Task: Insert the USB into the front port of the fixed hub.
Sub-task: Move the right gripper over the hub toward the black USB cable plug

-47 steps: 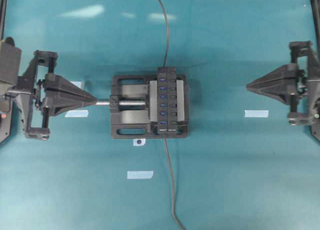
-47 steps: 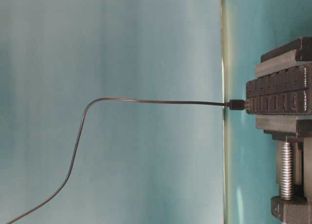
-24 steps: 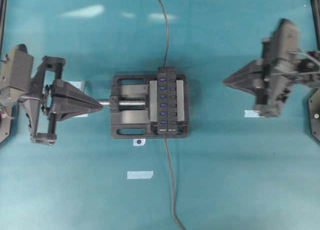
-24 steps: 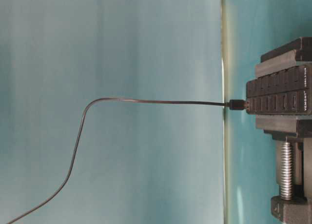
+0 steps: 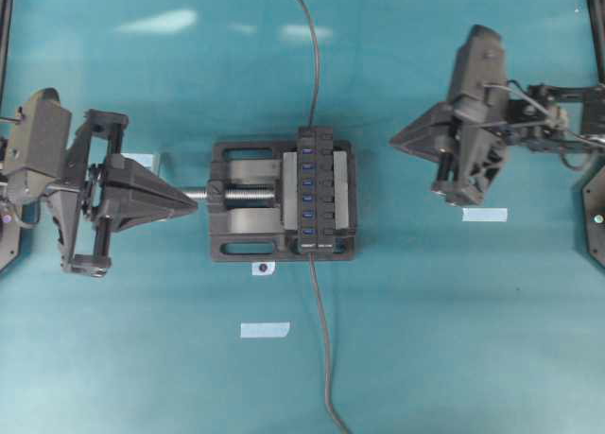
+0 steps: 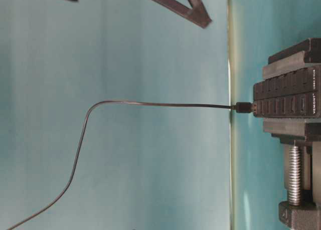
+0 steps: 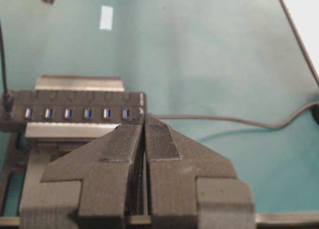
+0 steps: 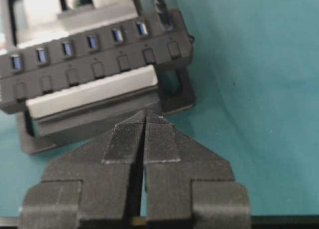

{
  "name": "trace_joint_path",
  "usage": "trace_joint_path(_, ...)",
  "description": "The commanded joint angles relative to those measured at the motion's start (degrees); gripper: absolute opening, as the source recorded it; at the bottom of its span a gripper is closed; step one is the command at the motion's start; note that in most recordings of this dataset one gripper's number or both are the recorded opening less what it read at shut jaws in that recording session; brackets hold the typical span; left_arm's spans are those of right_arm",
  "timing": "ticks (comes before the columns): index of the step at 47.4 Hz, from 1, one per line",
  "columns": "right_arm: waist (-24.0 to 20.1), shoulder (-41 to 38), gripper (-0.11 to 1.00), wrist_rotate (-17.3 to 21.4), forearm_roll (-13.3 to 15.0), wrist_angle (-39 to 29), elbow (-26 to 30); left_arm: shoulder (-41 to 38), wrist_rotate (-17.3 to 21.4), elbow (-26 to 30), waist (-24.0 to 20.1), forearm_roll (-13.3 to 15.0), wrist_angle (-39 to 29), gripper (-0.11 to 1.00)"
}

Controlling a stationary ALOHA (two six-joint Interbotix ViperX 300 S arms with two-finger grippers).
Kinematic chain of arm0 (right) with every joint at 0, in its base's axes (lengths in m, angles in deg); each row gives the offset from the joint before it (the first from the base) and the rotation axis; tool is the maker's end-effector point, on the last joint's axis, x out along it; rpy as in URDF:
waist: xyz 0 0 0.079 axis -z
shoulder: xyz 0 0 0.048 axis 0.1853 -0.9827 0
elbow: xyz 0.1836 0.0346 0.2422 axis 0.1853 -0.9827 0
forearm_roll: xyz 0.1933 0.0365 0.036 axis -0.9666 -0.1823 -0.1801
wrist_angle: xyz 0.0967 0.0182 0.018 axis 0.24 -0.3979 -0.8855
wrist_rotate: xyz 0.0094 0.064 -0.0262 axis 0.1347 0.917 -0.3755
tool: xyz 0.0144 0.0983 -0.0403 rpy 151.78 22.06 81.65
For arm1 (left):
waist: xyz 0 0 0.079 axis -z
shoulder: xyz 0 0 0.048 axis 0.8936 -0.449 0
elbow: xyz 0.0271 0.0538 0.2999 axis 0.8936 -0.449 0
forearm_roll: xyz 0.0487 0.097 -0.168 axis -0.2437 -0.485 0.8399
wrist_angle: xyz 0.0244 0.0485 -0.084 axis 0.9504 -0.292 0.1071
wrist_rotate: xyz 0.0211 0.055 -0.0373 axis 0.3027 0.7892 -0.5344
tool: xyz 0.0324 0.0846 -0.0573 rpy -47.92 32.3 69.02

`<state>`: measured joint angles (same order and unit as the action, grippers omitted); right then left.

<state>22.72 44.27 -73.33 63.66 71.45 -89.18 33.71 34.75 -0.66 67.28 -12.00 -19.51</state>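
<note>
Seen from overhead, on the left the left gripper is lying level over the teal table, its two fingers pressed together with nothing between them, its tip pointing right and sitting just beside the end of the silver screw of a black vise. In the middle, the vise is clamping the fixed hub, a narrow black bar running away from the viewer. The USB is sitting at the hub's far end, opposite the white label, and appears plugged in there; its thin cable is trailing off the top edge. The front port is hidden under that plug, while six other blue slots are showing in a row. A second dark cable is running from the labelled near end toward the bottom edge. On the right, the right gripper is hovering, well apart from the hub, its fingers also closed together and holding nothing
</note>
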Motion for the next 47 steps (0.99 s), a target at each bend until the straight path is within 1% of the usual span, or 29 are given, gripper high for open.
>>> trace_joint_path(1,0.7,-1.67,-0.02,0.09,0.09,0.53,2.37,-0.26,0.09,1.41,0.09,-0.18,0.26,0.0)
trace_joint_path(26,2.2,-13.18,-0.02,0.0,0.09,2.2,10.28,-0.62,0.09,1.67,0.09,-0.18,0.26,0.0)
trace_joint_path(36,2.55,-15.64,-0.02,0.0,0.18,2.02,12.83,-0.26,0.09,1.58,0.18,-0.18,0.26,0.0)
trace_joint_path(47,2.72,-16.88,-0.02,-0.09,0.18,1.85,13.8,-0.18,0.09,1.76,0.09,-0.18,0.35,0.0)
